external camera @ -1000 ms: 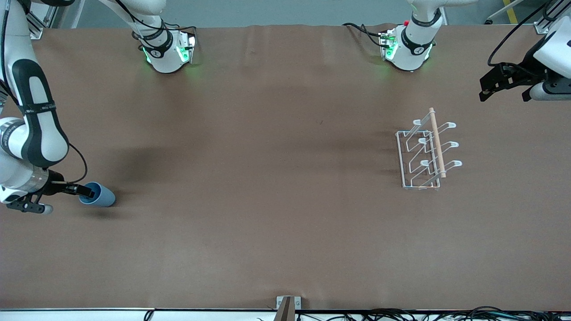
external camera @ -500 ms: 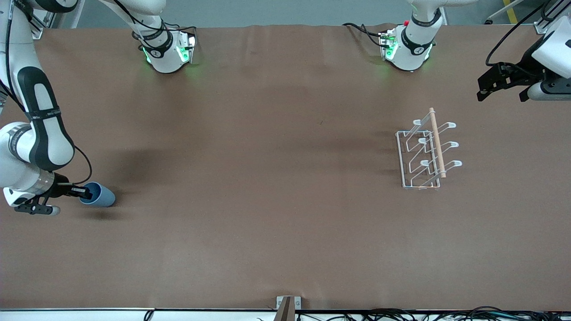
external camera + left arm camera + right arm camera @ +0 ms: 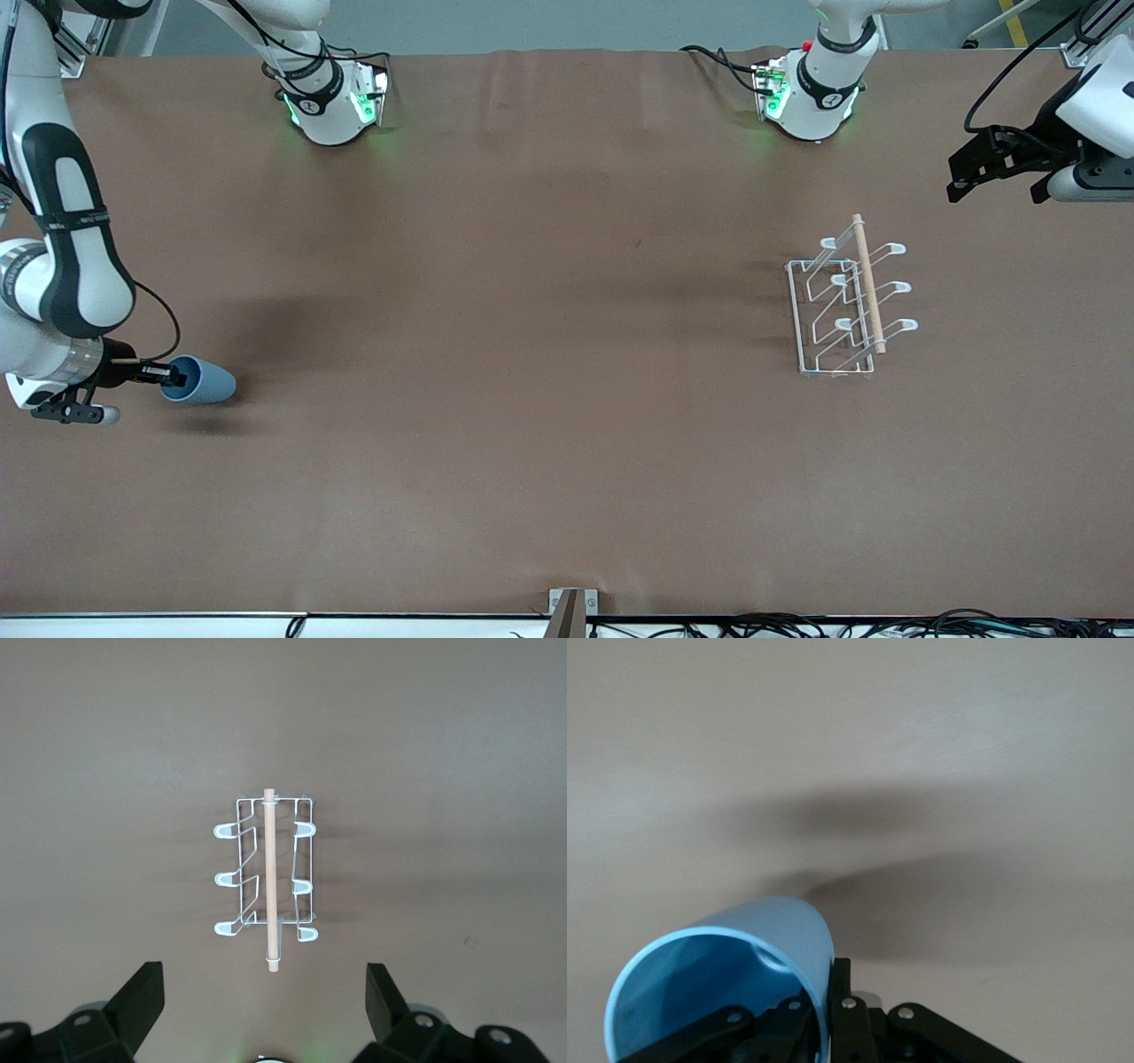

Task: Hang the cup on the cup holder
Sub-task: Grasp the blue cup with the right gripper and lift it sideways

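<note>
Where right tool (image 3: pixel 170 379) pinches cup (image 3: pixel 202 381) rim, base hidden | left tool (image 3: pixel 997 168) apart

Even, diffuse overhead light, without glare on the brown table (image 3: pixel 549 425). Soft, broad shadows spread on the cloth beside the cup (image 3: pixel 202 381) pinched in the right gripper (image 3: pixel 168 378), and a fainter one by the cup holder (image 3: pixel 842 306). Up close, the cup's rim (image 3: pixel 718 992) looks slightly soft.

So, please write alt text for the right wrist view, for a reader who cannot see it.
The right gripper is shut on the rim of a light blue cup, one jaw inside and one outside. The cup's open mouth faces the camera, above a brown table.
</note>
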You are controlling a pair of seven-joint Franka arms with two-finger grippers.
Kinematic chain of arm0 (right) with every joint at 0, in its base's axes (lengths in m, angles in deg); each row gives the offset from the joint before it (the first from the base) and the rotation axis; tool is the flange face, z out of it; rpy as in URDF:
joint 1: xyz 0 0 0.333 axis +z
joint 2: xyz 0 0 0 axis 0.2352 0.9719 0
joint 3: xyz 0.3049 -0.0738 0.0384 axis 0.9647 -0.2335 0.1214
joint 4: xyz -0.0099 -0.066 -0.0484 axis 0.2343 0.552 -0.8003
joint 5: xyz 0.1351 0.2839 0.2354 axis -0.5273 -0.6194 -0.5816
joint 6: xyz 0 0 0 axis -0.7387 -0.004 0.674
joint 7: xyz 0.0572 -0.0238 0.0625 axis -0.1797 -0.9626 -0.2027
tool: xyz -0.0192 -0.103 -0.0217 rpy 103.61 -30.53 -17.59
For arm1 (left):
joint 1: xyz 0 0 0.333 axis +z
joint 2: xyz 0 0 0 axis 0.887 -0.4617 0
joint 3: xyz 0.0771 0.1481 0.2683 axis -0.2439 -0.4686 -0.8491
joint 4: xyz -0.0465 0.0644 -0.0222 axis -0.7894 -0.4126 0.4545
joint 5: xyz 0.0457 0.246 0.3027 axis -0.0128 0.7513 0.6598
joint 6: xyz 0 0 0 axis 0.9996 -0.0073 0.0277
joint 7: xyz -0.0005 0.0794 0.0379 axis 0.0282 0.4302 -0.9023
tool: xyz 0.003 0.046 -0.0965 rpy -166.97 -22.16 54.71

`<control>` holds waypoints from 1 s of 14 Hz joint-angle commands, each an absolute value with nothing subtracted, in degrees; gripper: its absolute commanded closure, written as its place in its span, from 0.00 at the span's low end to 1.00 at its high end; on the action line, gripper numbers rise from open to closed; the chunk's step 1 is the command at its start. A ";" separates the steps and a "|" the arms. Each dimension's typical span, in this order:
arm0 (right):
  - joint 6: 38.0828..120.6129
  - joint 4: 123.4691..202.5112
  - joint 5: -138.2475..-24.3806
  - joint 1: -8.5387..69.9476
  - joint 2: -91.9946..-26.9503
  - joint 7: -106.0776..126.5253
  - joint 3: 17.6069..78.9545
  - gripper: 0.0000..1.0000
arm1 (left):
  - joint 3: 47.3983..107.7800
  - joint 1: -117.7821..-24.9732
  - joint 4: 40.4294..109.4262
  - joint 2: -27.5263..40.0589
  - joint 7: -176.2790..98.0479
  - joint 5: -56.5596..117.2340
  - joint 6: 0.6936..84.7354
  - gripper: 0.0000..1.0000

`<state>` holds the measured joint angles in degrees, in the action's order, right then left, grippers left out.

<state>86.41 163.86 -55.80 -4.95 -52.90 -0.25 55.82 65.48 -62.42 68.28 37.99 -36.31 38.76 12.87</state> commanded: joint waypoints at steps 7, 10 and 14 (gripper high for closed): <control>63.05 165.39 -97.07 -3.02 -59.03 -3.29 59.53 1.00 | 65.68 -62.50 65.92 36.28 -36.62 35.02 13.09 0.00; 63.04 165.65 -106.13 2.51 -58.94 -3.20 59.62 1.00 | 68.04 -65.21 65.74 35.23 -36.79 34.94 14.49 0.00; 63.13 167.14 -118.26 7.80 -58.68 -3.20 59.62 1.00 | 74.45 -69.71 63.21 32.78 -36.97 35.20 18.44 0.00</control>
